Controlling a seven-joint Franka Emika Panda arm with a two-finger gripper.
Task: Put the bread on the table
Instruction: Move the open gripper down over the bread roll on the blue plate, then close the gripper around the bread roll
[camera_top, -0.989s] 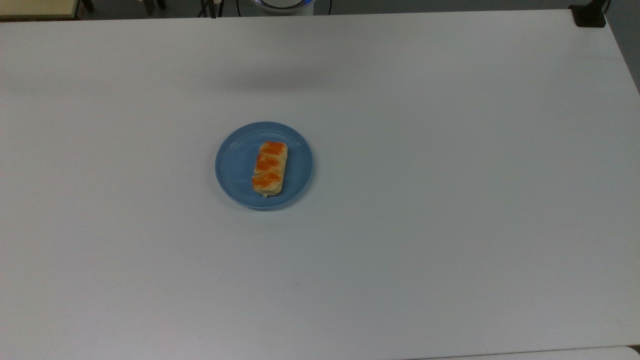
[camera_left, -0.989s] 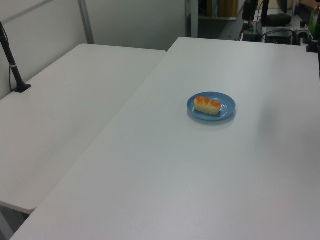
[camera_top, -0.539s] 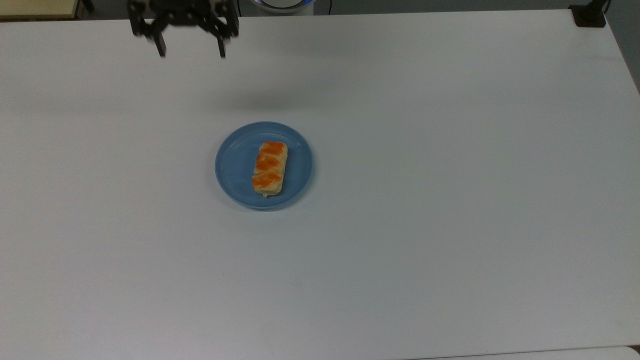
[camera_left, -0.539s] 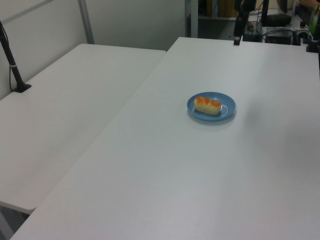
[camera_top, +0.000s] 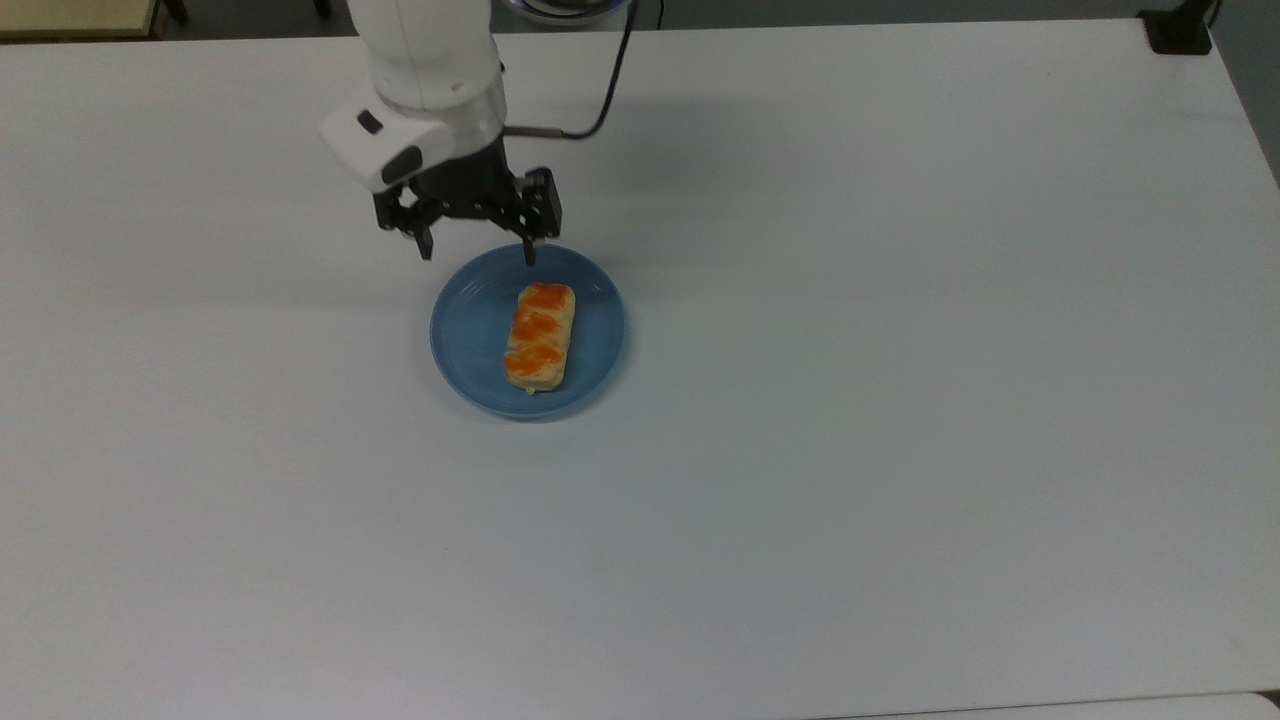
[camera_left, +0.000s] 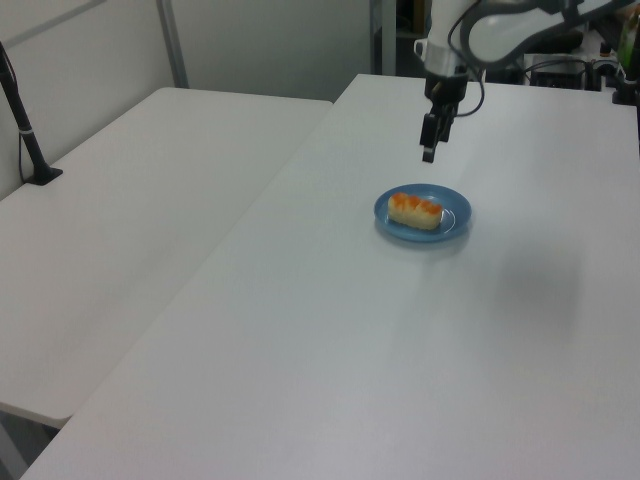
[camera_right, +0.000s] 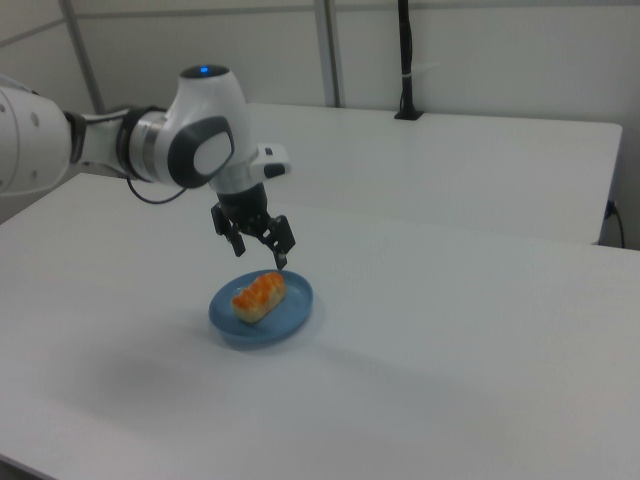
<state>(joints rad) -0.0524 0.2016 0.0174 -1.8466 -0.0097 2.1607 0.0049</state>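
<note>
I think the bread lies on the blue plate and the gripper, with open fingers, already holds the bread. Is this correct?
Not quite: the gripper does not hold the bread. In the right view it hangs open above the blue plate, near its edge and apart from the bread. The rest is right: the bread lies on the plate.

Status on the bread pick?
End effector open, above plate's far rim. Bread on plate, untouched. Nothing in the way.

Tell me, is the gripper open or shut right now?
Open. The gripper hangs with its two fingers spread well apart, nothing between them, above the plate's far rim.
</note>
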